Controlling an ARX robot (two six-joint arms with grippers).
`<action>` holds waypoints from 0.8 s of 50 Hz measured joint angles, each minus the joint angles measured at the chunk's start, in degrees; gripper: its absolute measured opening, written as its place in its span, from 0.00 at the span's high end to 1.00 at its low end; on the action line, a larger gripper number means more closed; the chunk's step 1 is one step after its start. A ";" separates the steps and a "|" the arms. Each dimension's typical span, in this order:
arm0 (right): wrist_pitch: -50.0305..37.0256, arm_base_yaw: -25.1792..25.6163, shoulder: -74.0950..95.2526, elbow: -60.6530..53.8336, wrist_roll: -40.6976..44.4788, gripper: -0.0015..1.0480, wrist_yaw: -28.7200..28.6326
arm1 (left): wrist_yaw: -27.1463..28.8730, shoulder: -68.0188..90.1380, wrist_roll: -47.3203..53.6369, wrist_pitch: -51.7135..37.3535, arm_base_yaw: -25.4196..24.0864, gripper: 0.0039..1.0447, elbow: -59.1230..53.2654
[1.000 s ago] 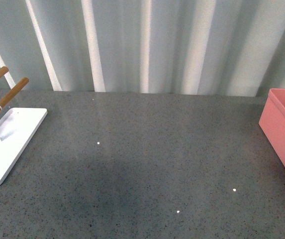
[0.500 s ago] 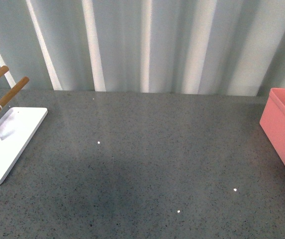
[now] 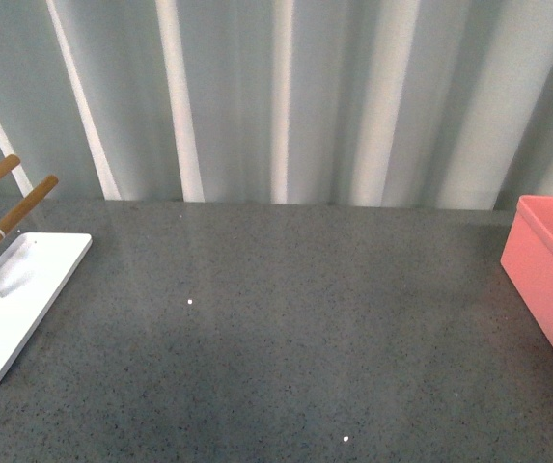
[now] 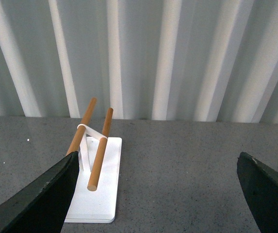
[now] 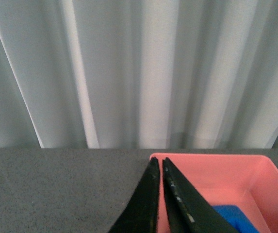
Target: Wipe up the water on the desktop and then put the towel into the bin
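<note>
In the front view, the bench is seen with a white rack at its left and the bin at its right. In the left wrist view, the left gripper is spread wide. In the right wrist view, the right gripper is pressed together, and the towel is seen lying inside the bin.

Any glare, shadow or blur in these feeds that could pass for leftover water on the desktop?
Front view: a broad darker shadow patch on the desktop and a few tiny bright specks; all soft, so water can't be ruled out. Left wrist view: the rack is sharp, the open left gripper's fingers blurred. Right wrist view: the shut right gripper blurs over the bin; the towel shows inside.
</note>
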State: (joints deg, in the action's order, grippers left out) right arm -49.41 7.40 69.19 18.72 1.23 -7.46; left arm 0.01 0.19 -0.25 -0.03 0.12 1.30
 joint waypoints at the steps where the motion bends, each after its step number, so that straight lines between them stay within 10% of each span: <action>1: -0.02 -0.28 -0.98 -1.14 -0.02 0.97 0.39 | 0.00 0.00 0.00 0.00 0.00 0.06 0.00; 40: 11.67 -7.23 -30.23 -17.35 -0.15 0.97 6.97 | 0.02 0.00 0.00 0.00 0.00 0.06 0.00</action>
State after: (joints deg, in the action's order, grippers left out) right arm -37.74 0.16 38.96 1.37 1.08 -0.49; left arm 0.03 0.19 -0.25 -0.03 0.12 1.30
